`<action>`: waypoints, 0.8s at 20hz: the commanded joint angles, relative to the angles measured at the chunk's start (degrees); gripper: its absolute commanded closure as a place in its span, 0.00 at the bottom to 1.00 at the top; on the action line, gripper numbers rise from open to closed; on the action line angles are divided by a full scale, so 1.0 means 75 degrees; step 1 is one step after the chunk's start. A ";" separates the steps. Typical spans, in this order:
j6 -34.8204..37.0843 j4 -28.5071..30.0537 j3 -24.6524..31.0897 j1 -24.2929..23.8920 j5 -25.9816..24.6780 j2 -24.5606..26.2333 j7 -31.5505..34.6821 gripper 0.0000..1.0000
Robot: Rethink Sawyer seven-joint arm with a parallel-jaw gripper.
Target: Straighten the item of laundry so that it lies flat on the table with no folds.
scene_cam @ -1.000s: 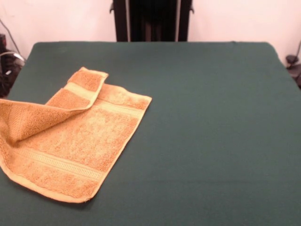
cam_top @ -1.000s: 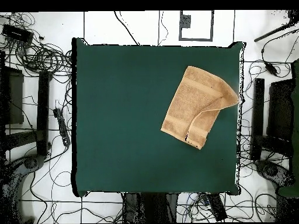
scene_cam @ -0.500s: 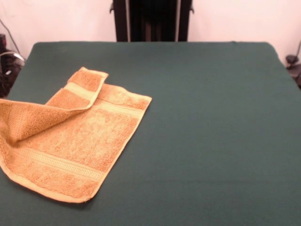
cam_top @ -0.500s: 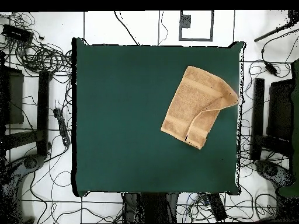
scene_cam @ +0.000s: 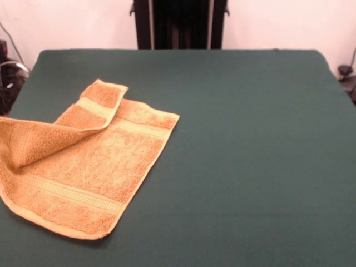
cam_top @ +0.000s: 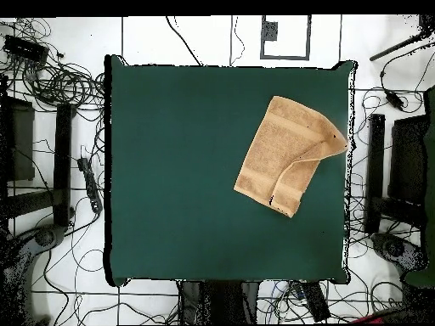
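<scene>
We see that nothing has moved since the earlier pictures. The towel (scene_cam: 83, 167) (cam_top: 285, 157) lies near one edge of the green bench (scene_cam: 250, 156) (cam_top: 178, 170), with one corner folded over on top. We cannot see the arm's fingers at all.

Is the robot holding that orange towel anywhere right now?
No, nothing is held. The towel lies on the table with one corner folded over, and no gripper shows.
</scene>
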 commanded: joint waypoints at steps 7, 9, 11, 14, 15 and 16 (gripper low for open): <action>0.1341 -0.0801 0.1736 0.0397 -0.0994 0.0451 -0.3498 0.00; 0.1381 -0.0873 0.1985 0.0358 -0.1235 0.0453 -0.3711 0.00; 0.1435 -0.0917 0.2221 0.0312 -0.1460 0.0444 -0.3826 0.00; 0.1585 -0.0961 0.2649 0.0236 -0.1871 0.0419 -0.3925 0.00; 0.1628 -0.0970 0.2800 0.0206 -0.2006 0.0413 -0.3966 0.00; 0.1645 -0.0985 0.2920 0.0184 -0.2143 0.0404 -0.3998 0.00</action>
